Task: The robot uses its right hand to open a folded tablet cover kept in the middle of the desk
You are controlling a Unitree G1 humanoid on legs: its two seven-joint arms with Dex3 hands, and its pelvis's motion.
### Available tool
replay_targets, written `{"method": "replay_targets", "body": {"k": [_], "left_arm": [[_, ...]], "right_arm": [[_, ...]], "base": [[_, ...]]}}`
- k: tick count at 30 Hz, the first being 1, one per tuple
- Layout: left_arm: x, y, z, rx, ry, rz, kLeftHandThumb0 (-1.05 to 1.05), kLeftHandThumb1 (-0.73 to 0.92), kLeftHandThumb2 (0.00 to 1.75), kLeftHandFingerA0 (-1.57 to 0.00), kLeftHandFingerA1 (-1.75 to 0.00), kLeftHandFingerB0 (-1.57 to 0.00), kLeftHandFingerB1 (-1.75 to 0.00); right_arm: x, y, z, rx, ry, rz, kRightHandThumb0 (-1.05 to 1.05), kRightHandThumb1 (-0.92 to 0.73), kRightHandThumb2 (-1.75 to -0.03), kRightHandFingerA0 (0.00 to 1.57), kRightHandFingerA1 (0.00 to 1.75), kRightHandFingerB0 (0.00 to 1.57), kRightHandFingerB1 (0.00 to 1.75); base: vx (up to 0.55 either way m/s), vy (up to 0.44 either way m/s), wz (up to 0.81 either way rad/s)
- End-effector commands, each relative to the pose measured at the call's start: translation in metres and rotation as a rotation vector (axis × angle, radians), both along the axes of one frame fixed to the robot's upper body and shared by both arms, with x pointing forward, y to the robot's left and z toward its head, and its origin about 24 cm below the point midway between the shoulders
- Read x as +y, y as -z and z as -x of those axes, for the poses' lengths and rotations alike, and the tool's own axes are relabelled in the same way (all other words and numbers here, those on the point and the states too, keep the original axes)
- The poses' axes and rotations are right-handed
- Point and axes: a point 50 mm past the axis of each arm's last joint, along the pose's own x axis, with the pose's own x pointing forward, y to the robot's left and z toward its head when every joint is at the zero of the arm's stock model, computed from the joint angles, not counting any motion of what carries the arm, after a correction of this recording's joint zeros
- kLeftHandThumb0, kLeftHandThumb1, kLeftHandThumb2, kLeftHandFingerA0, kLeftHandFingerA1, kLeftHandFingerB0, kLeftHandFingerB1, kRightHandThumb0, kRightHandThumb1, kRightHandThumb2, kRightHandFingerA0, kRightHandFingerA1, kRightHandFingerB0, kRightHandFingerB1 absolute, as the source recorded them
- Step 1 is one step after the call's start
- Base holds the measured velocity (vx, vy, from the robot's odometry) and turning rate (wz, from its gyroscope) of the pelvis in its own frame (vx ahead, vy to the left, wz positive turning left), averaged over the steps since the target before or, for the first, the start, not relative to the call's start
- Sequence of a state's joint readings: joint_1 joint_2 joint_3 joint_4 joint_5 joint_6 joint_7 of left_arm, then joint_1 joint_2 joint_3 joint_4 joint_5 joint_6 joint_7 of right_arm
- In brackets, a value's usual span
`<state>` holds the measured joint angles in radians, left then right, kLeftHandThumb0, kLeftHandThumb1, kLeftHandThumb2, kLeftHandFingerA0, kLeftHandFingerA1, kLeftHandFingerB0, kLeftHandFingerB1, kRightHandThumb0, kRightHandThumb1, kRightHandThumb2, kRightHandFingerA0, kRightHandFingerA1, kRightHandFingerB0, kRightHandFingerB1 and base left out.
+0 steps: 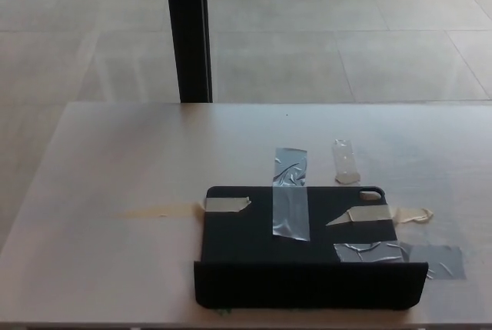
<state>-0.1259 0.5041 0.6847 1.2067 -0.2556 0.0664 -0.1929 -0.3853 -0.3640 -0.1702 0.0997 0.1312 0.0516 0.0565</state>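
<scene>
A black tablet cover (pixel 261 245) lies near the front edge of the pale desk (pixel 115 168), a little right of centre. Its flat back panel is fixed to the desk with strips of grey tape (pixel 290 191) and beige tape (pixel 225 205). Along its near side a black flap (pixel 307 284) stands raised as a low wall facing me. Neither of my hands shows in the head view.
More grey tape (pixel 438 261) sticks to the desk right of the cover, and a clear strip behind it. A dark vertical post (pixel 191 30) stands behind the desk's far edge, with tiled floor beyond.
</scene>
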Motion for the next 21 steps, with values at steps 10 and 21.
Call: {"method": "replay_targets", "body": {"k": [10,21], "left_arm": [[0.016,-0.016,0.001,-0.044,-0.036,-0.024,-0.78,0.88,0.67,-0.64,-0.79,-0.4,-0.61],[0.018,-0.018,0.002,-0.097,-0.081,0.019,-0.8,0.9,0.66,-0.68,-0.84,-0.36,-0.61]], "right_arm": [[0.091,0.048,-0.003,0.246,-0.549,0.991,-0.94,-0.71,-1.11,0.53,0.59,0.28,0.47],[0.102,0.091,0.01,0.326,-0.737,1.374,-0.99,-0.9,-0.68,0.55,0.75,0.34,0.34]], "base": [[0.0,0.0,0.0],[0.0,0.0,0.0]]}}
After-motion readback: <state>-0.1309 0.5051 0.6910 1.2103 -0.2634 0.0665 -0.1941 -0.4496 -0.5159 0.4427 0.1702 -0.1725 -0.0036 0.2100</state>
